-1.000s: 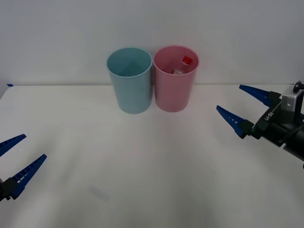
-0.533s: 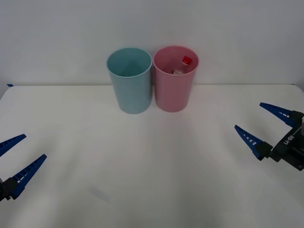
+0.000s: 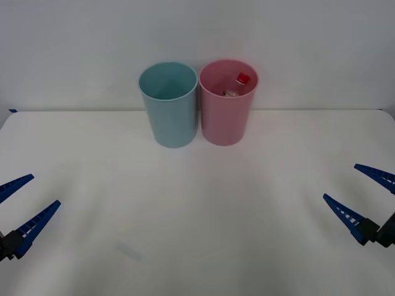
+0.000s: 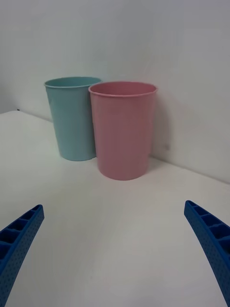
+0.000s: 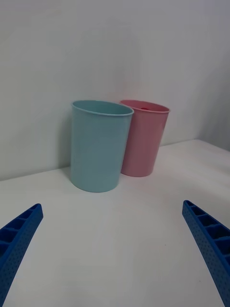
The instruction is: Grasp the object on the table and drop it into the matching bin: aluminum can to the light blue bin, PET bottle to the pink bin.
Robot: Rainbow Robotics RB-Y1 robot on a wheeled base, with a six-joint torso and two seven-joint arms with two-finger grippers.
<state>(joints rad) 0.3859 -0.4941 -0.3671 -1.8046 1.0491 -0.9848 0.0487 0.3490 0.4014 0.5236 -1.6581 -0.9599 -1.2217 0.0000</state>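
Observation:
The PET bottle (image 3: pixel 237 85) lies inside the pink bin (image 3: pixel 228 117), its red cap and clear neck showing just below the rim. The light blue bin (image 3: pixel 170 117) stands touching the pink one on its left, at the back of the white table (image 3: pixel 197 203). My right gripper (image 3: pixel 364 196) is open and empty, high at the table's right edge, far from both bins. My left gripper (image 3: pixel 21 203) is open and empty at the left edge. From each wrist the pink bin (image 4: pixel 123 134) (image 5: pixel 143 139) and light blue bin (image 4: pixel 73 120) (image 5: pixel 99 144) stand ahead between the fingers.
A plain white wall runs close behind the bins. The tabletop stretches bare between the two grippers and in front of the bins.
My right gripper has drawn back, down and to the right, away from the pink bin toward the table's right edge, staying open. The left arm has not moved.

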